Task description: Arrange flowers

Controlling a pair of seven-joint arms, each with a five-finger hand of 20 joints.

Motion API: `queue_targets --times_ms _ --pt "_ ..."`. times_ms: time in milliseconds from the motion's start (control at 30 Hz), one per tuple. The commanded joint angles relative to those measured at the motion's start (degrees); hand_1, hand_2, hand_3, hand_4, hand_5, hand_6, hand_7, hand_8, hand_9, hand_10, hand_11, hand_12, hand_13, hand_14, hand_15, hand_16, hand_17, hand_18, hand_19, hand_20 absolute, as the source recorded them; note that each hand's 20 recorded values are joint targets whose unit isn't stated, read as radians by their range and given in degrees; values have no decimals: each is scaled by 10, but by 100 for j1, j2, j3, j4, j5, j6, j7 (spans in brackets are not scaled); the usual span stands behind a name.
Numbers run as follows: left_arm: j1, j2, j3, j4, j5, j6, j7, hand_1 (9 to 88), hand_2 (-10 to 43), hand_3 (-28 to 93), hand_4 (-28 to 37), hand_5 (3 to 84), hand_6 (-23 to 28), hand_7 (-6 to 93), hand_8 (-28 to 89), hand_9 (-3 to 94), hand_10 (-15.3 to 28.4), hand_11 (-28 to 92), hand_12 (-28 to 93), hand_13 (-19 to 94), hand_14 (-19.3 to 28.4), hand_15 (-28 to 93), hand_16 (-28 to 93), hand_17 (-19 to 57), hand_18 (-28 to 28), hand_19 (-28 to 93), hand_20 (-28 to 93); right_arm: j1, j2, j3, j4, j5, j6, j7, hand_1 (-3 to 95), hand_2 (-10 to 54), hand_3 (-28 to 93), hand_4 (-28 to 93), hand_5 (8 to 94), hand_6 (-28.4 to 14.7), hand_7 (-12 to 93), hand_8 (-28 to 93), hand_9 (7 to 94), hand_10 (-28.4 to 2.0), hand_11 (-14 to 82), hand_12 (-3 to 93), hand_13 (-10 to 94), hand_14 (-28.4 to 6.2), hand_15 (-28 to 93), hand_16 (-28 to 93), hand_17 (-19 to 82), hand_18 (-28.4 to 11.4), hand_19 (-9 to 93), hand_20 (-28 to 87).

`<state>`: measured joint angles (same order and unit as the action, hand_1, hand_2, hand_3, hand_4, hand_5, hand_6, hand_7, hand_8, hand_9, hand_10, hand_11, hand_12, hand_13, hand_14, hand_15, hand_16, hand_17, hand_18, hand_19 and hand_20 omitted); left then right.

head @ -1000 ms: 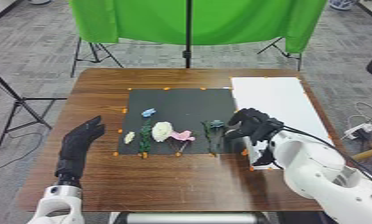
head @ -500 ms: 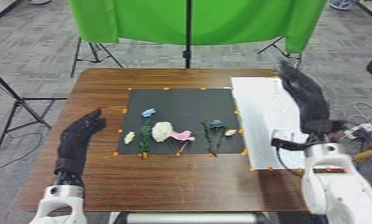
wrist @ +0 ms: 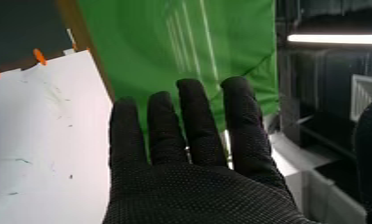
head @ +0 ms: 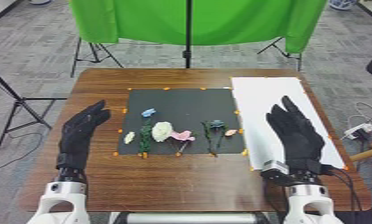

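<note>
Flowers [head: 162, 130] lie apart and in a loose row on the near half of the dark mat [head: 187, 102], their thin stems hard to make out. Right of the mat, the right hand [head: 298, 137] and its wrist hide part of a white sheet [head: 258, 100]; in the right wrist view, the thumb of that hand [wrist: 191, 195] is cut off by the picture's edge. Its fingers are straight and slightly spread, with nothing held. The left hand [head: 78, 132], left of the mat, has its fingers extended and close together.

Both gloves are black fabric, the right one finely dotted. The mat is flat, dark and matte, and the blooms on it are ruffled: a full round white one, a pink one, blue ones and small pale ones, some with leafy green stems. Faint green marks speckle the smooth sheet. Beyond the mat hangs creased green cloth [head: 138, 22].

Orange tabs [head: 166, 88] line the mat's edges. Brown wood grain of the table [head: 107, 180] runs along the mat's left, far and near sides, leaving a strip between the mat and the left hand.
</note>
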<state>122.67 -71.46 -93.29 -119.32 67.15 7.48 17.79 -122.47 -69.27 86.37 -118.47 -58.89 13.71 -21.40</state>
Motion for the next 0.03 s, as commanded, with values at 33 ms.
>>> queue_targets --times_ms 33 --pt "70 -24 10 -47 13 -56 -36 238 4 680 -244 462 45 100 -57 451 132 178 148 328 166 218 25 37 134 72 204 -136 42 73 -112 2 -16 34 24 -4 796 -189 373 17 84 -78 391 -125 40 99 264 -111 73 102 139 -135 23 228"
